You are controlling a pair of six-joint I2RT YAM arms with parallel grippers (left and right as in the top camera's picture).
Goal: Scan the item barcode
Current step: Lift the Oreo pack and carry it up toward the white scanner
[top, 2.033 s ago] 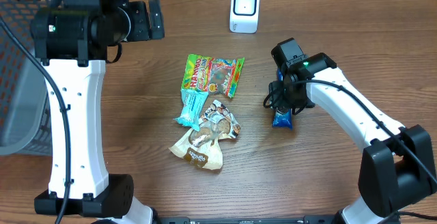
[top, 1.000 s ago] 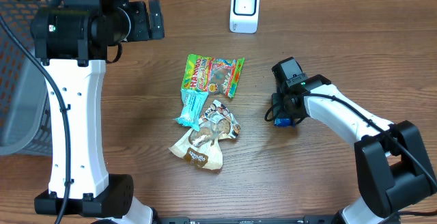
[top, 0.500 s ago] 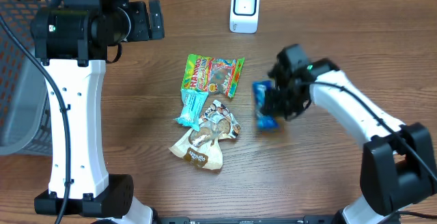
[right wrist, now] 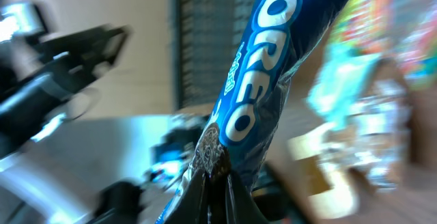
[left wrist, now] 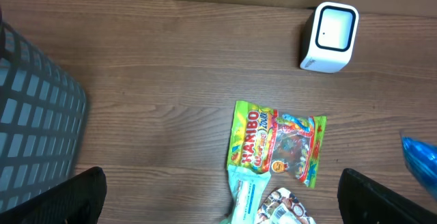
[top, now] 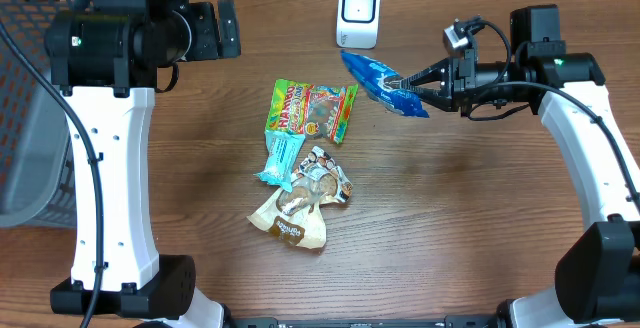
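A blue Oreo packet (top: 375, 76) hangs tilted in the air, just below and right of the white scanner (top: 358, 13). My right gripper (top: 408, 86) is shut on the packet's middle and reaches in from the right. The right wrist view is blurred, but it shows the Oreo packet (right wrist: 263, 80) rising from the pinched jaws of the right gripper (right wrist: 217, 183). My left gripper (top: 222, 30) stands open at the upper left, high over the table, with nothing in it. In the left wrist view the scanner (left wrist: 331, 36) is at the top right, and a corner of the Oreo packet (left wrist: 420, 157) shows at the right edge.
A green Haribo bag (top: 312, 108), a teal packet (top: 280, 158) and brown-and-white snack packets (top: 300, 203) lie in a cluster mid-table. A grey mesh basket (top: 30, 98) fills the left edge.
The right gripper closed on the Oreo packet on the table at the right, lifted it and swung it up and left toward the scanner. The left arm stayed put.
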